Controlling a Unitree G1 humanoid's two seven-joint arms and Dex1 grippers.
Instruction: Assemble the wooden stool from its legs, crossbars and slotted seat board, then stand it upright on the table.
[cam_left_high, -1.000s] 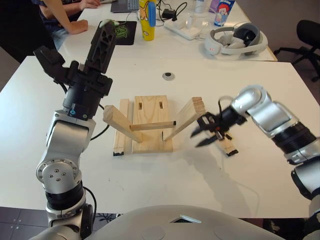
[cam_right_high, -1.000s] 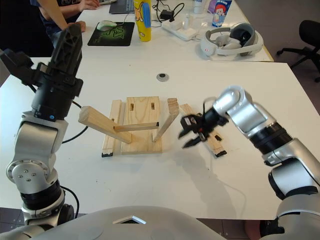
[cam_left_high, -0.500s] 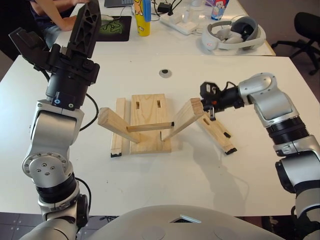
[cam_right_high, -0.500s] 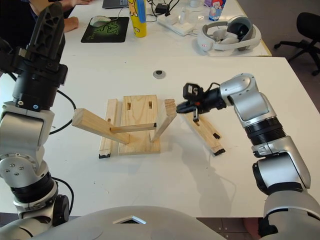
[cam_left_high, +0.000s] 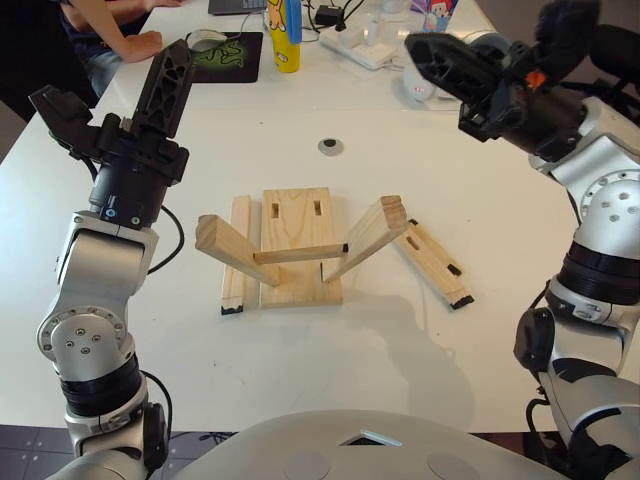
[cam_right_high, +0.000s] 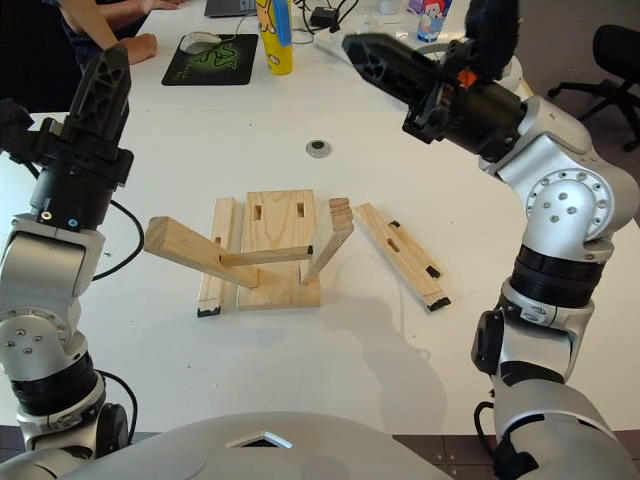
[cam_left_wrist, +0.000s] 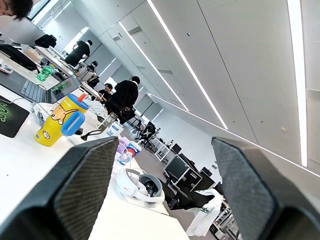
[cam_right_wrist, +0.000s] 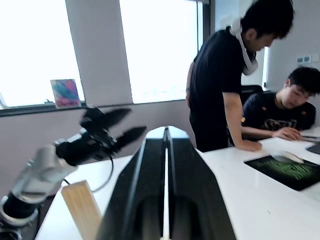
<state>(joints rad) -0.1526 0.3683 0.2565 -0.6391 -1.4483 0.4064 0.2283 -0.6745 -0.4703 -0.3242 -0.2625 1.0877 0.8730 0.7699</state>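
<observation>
You are holding the left gripper (cam_left_high: 176, 62) raised above the table's (cam_left_high: 400, 350) left side, well apart from the wood; its fingers (cam_left_wrist: 85, 190) are standing wide apart and gripping nothing. You are holding the right gripper (cam_right_high: 368, 54) high over the far right of the table, pointing toward the left; its fingers are lying pressed together along a thin seam and carrying nothing.

The slotted seat board (cam_left_high: 297, 222) is lying flat near the middle of the table, its two slots facing up at the far end. A part-built frame is resting across the near half of the board: a left leg (cam_left_high: 232, 247) is tilting outward with its upper end lifted off the table; a right leg (cam_left_high: 368, 238) is leaning the other way; a crossbar (cam_left_high: 300, 253) is running between them. A loose leg (cam_left_high: 238, 290) is lying flat just beside the board's left edge. A slotted piece (cam_left_high: 432, 262) is lying flat at an angle to the right, its far end near the right leg; whether the two are touching, I cannot tell.
</observation>
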